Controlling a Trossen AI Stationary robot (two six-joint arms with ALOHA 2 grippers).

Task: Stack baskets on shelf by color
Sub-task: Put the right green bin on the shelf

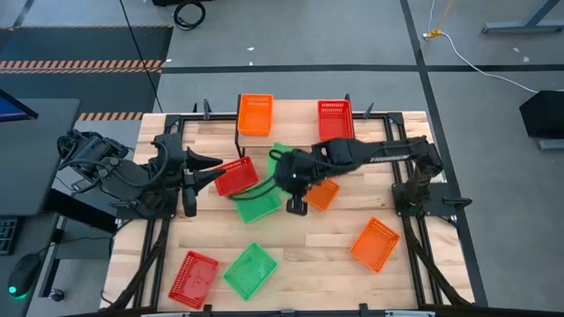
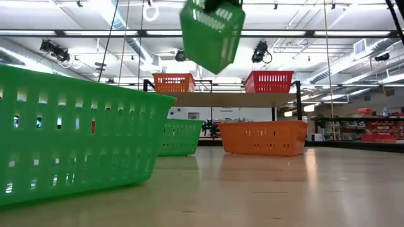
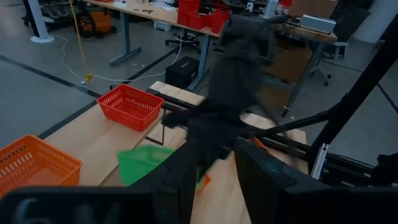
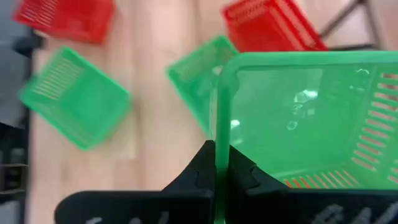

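Note:
My right gripper (image 1: 284,167) hangs over the table's middle, in front of the shelf (image 1: 295,123), shut on a green basket (image 2: 211,31). The shelf top carries an orange basket (image 1: 255,114) and a red basket (image 1: 336,119). My left gripper (image 1: 211,172) is open and points toward the table's right, well above a red basket (image 1: 236,176) on the table; they do not touch. A second green basket (image 1: 257,204) lies under the right arm, beside an orange one (image 1: 322,195). Near the front edge sit a red (image 1: 194,277), a green (image 1: 250,269) and an orange basket (image 1: 374,243). My right gripper (image 4: 221,158) pinches the green basket's wall at its rim (image 4: 221,134), one finger inside the basket and one outside. The fingers come from above. The basket (image 4: 305,124) is lifted clear of the table and hangs tilted below the gripper.
The shelf's black legs (image 1: 238,145) stand just behind the held basket. The middle of the shelf top, between the orange and red baskets, is bare. Loose baskets crowd the table's centre; bare wood (image 1: 308,255) shows between the front baskets.

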